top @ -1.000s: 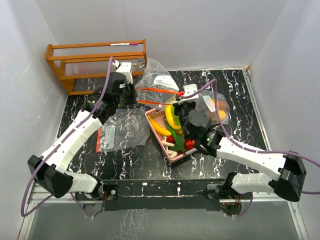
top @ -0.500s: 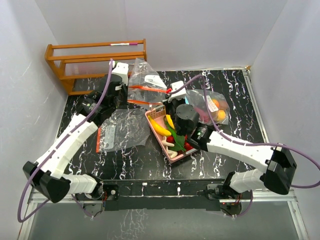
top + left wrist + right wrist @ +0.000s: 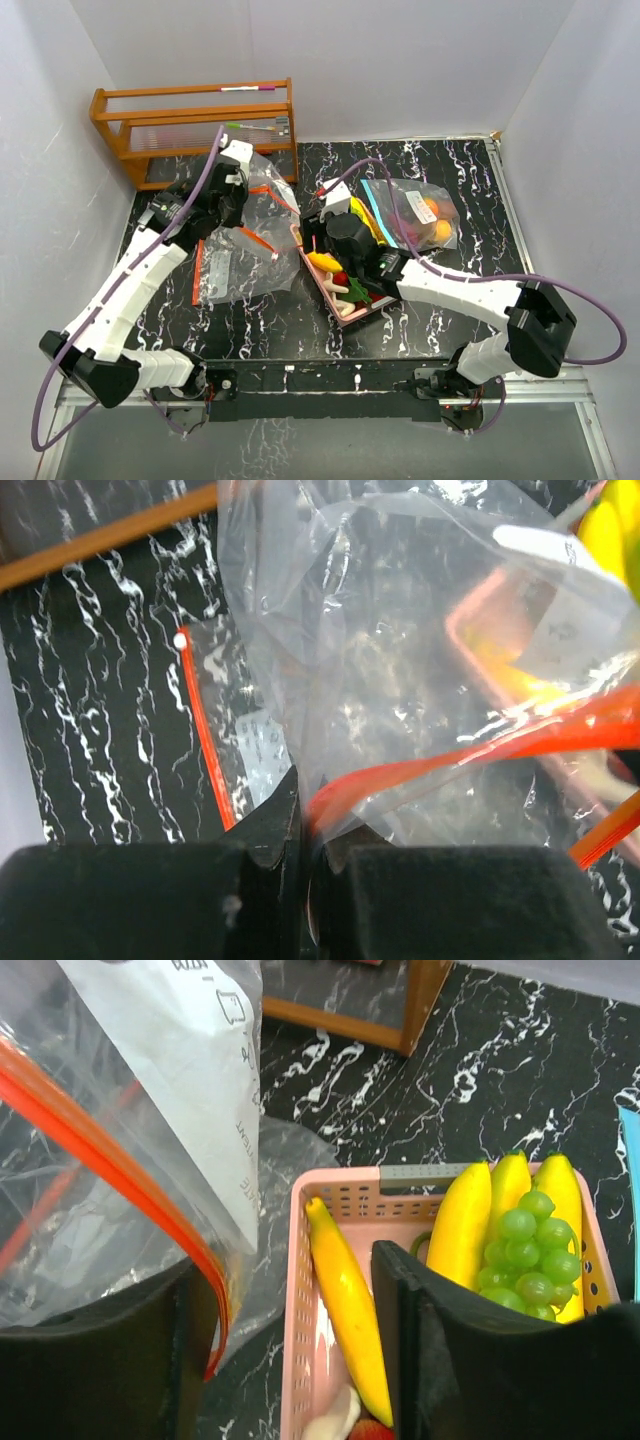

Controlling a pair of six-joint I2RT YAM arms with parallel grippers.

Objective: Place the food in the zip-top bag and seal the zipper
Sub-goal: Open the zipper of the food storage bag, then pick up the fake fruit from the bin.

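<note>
A clear zip-top bag (image 3: 265, 190) with an orange zipper hangs from my left gripper (image 3: 242, 205), left of the pink tray (image 3: 346, 311). In the left wrist view the gripper (image 3: 310, 830) is shut on the bag's (image 3: 400, 660) orange zipper edge. My right gripper (image 3: 322, 238) hovers over the tray's far left corner. Its jaws (image 3: 290, 1360) stand open above the tray (image 3: 298, 1290) and a long yellow fruit (image 3: 345, 1300). The bag's orange edge (image 3: 120, 1160) droops against its left finger (image 3: 100, 1360). Bananas (image 3: 470, 1220) and green grapes (image 3: 530, 1260) lie in the tray.
A second, flat bag (image 3: 230, 268) lies on the black marbled table under the left arm. A bag holding oranges (image 3: 425, 215) lies right of the tray. A wooden rack (image 3: 195, 125) stands at the back left. White walls close in on both sides.
The right gripper has opened, let go of the bag's zipper edge and moved left over the tray. The left gripper has carried the bag left and slightly nearer.
</note>
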